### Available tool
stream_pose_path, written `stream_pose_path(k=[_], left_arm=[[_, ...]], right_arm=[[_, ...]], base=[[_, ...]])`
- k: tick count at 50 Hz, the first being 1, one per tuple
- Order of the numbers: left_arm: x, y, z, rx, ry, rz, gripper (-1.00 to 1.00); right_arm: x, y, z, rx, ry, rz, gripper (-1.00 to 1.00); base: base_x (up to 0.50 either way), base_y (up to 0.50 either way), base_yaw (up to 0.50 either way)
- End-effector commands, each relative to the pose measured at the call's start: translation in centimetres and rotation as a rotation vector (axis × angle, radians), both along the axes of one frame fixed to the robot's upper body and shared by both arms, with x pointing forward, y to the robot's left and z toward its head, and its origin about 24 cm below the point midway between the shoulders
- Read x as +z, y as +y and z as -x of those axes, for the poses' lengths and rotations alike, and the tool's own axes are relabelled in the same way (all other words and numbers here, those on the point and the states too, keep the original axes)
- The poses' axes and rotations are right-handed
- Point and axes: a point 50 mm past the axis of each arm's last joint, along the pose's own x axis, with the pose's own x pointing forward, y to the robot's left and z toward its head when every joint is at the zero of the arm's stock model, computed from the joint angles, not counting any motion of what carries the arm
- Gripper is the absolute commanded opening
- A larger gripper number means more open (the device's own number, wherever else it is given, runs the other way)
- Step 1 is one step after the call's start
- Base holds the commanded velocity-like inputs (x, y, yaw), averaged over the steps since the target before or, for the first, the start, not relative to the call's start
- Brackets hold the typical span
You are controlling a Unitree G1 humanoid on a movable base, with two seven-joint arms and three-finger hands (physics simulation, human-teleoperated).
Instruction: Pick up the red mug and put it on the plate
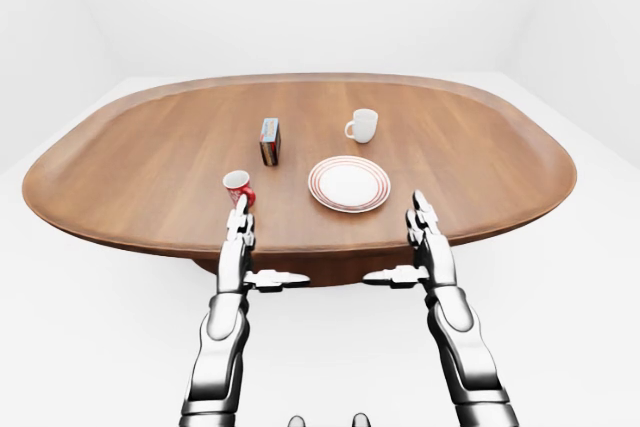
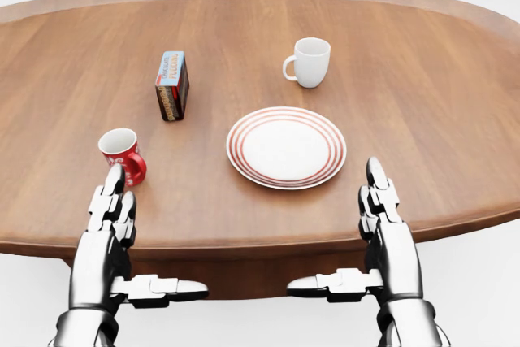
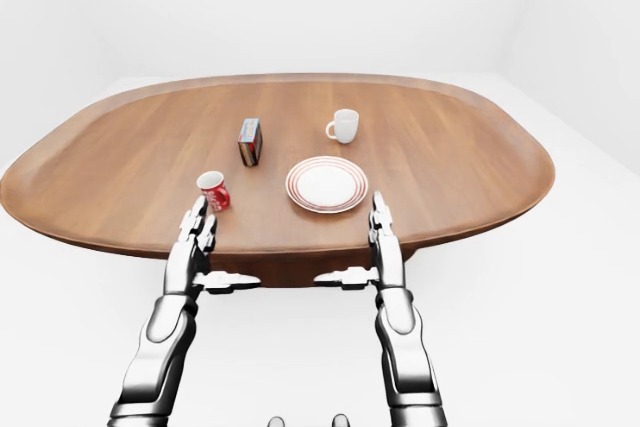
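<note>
A red mug [image 2: 123, 153] with a white inside stands upright on the oval wooden table [image 2: 422, 103], toward the lower left in the head view. To its right lies a white plate [image 2: 286, 147] with red rings. My left hand [image 2: 122, 233] hovers open just below the mug, its fingertips close to the mug's base and thumb held out sideways. My right hand [image 2: 370, 229] is open too, below and right of the plate at the table's near edge. Neither hand holds anything.
A white mug [image 2: 309, 62] stands above the plate in the head view. A small upright box [image 2: 171, 85] sits above and right of the red mug. White floor [image 1: 90, 327] surrounds the table.
</note>
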Motion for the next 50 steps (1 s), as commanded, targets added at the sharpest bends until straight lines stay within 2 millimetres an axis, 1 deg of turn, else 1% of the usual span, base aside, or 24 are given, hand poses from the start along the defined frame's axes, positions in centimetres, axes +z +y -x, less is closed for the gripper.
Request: stream_pose_path(k=[1,4,7,13,15,16,18,19,21,23,28,30,35,43,46,50], left_arm=[[0.7,0.6,0.3,-0.003,-0.058,-0.014,1.0],[0.6,0.7,0.2,0.016,-0.043,-0.033,1.0],[0.8,0.6,0.2,0.007,-0.058,-0.028,1.0],[1.4,0.5,0.3,-0.007,-0.083,-0.026,1.0],[3.1,0.4,0.5,-0.026,-0.144,-0.04,1.0],[5.6,0.4,0.7,-0.032,-0.208,-0.034,1.0],[11.0,0.6,1.5,-0.032,-0.43,0.011,1.0],[12.5,0.7,1.8,-0.028,-0.5,0.021,1.0],[14.9,0.8,2.6,-0.03,-0.619,0.044,1.0],[16.0,0.9,2.9,-0.023,-0.673,0.055,1.0],[16.0,0.9,2.8,-0.017,-0.667,0.064,1.0],[16.0,1.1,2.7,-0.011,-0.669,0.07,1.0],[15.2,1.1,2.1,-0.007,-0.626,0.057,1.0],[15.4,1.3,1.8,0.001,-0.629,0.059,1.0],[15.5,1.4,1.8,0.002,-0.633,0.061,1.0],[15.4,1.4,1.7,0.005,-0.631,0.061,1.0]], right_arm=[[0.8,-0.7,0.4,0.007,-0.009,0.024,1.0],[1.2,-0.8,0.4,0.002,-0.016,0.019,1.0],[1.8,-0.8,0.3,0.009,-0.031,0.049,1.0],[2.8,-1.0,0.3,0.008,-0.069,0.049,1.0],[4.5,-1.0,0.4,0.005,-0.142,0.05,1.0],[6.7,-0.9,0.5,0.014,-0.238,0.055,1.0],[10.9,-0.6,1.5,0.032,-0.43,0.033,1.0],[12.1,-0.6,2.0,0.038,-0.488,0.019,1.0],[14.4,-0.4,3.0,0.054,-0.598,-0.004,1.0],[16.1,-0.3,3.8,0.069,-0.687,-0.001,1.0],[16.9,-0.4,4.1,0.071,-0.73,-0.025,1.0],[16.9,-0.4,4.1,0.072,-0.727,-0.027,1.0],[16.6,-0.5,3.9,0.073,-0.71,-0.029,1.0],[16.6,-0.7,3.9,0.064,-0.713,-0.003,1.0],[16.9,-0.9,4.2,0.069,-0.729,-0.015,1.0],[16.7,-0.9,4.1,0.072,-0.718,0.016,1.0]], base=[[0.0,0.0,0.0],[0.0,0.0,0.0],[0.0,0.0,0.0],[0.0,0.0,0.0],[0.0,0.0,0.0],[0.0,0.0,0.0],[0.0,0.0,0.0],[0.0,0.0,0.0],[0.0,0.0,0.0],[0.0,0.0,0.0],[0.0,0.0,0.0],[0.0,0.0,0.0],[0.0,0.0,0.0],[0.0,0.0,0.0],[0.0,0.5,0.0],[0.0,0.5,0.0]])
